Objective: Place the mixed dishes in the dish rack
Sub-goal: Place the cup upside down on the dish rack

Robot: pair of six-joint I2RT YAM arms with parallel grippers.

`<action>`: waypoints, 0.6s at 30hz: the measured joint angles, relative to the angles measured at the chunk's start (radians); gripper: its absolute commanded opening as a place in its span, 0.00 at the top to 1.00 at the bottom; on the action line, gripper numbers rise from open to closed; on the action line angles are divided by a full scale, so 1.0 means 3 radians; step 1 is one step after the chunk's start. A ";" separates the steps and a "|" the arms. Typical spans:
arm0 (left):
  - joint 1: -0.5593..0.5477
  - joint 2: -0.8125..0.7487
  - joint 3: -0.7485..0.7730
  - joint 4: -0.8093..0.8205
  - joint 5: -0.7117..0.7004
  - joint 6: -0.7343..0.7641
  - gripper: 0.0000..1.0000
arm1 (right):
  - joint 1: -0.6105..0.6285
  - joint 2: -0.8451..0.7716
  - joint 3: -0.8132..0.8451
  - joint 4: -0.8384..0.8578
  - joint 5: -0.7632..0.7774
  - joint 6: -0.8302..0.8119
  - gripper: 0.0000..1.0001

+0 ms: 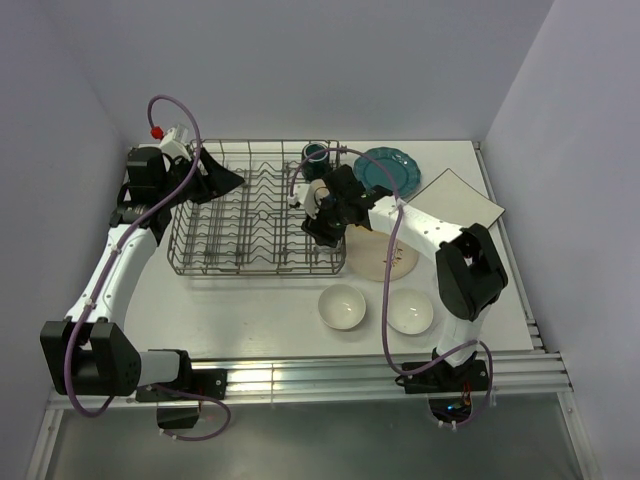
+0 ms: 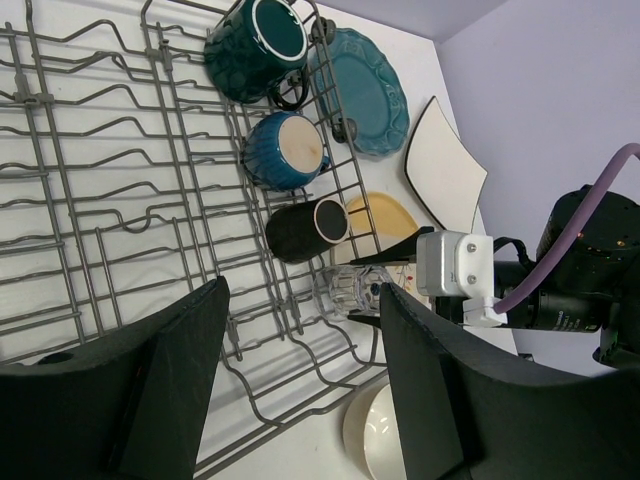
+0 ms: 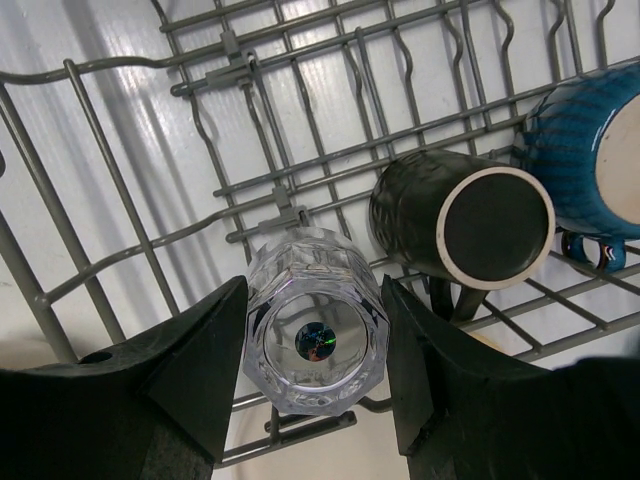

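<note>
Bright, even light from above; the white bench (image 1: 250,310) is nearly blown out, with glare streaks under the rack (image 3: 236,48) wires; shadows are faint and soft; the glass (image 3: 315,335) catches small sparkles; up close the right tool (image 3: 312,290) looks a bit soft, its black fingers (image 3: 180,385) showing no detail; wrist views bend lines near the edges

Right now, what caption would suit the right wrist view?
Right gripper clasps a clear glass in the dish rack, beside a black mug.

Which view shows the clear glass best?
The right wrist view: the clear glass fills the centre, between the right gripper fingers. The left wrist view shows it small, behind dish rack wires; the top view hides it under that gripper.
</note>
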 measured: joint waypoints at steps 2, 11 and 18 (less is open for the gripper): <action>0.0000 0.0000 0.0000 0.0000 -0.0001 0.0000 0.32 | 0.0001 0.0000 0.0000 0.0043 0.0000 0.0014 0.91; 0.0000 0.0000 -0.0013 0.0000 -0.0025 0.0001 0.32 | -0.0001 0.0076 -0.0027 0.0159 -0.0004 0.0100 0.84; 0.0000 -0.0008 -0.0038 -0.0003 -0.0025 0.0001 0.32 | -0.0008 0.0155 -0.0094 0.0155 -0.0014 0.0116 0.69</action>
